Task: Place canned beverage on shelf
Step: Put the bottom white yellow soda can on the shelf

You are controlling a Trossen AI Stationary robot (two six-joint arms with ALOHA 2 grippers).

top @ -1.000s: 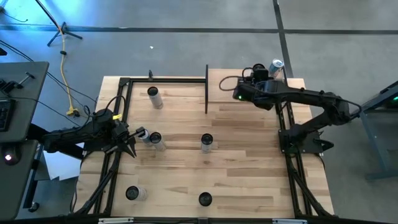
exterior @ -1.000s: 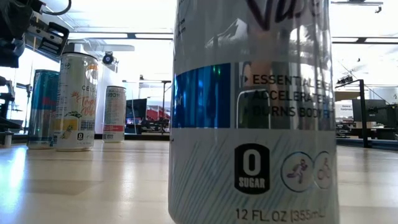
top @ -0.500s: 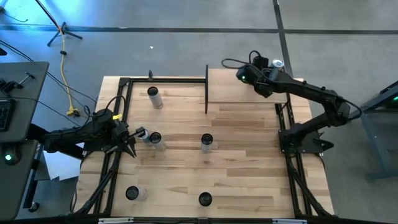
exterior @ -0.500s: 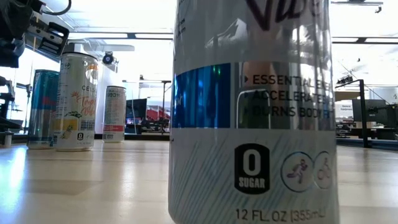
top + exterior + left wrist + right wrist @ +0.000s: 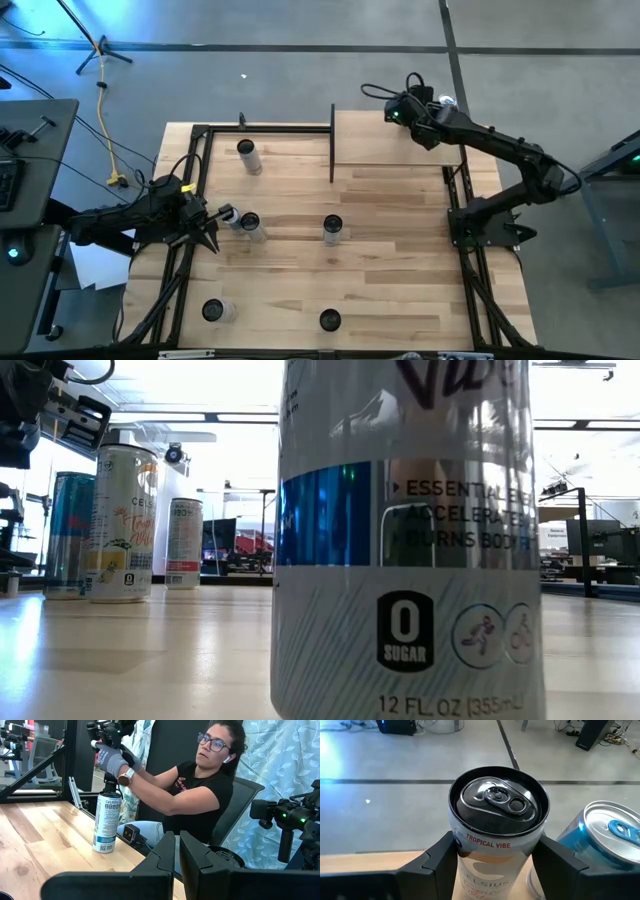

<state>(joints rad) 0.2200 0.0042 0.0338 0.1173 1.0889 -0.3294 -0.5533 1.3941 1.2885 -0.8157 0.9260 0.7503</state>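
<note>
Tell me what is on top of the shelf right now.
The shelf carries a Tropical Vibe can clamped in the right gripper, with a blue-topped can beside it. From above, the arm covers most of that corner, so the cans' bases are hidden.

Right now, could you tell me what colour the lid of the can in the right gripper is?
Black, on the can; the right wrist view shows it best.

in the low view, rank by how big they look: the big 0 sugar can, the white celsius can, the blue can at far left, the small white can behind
1. 0 sugar can, but nearest the camera
2. white Celsius can
3. blue can, close to the Celsius; partly hidden, so unsure
4. small white can, farthest back
</note>
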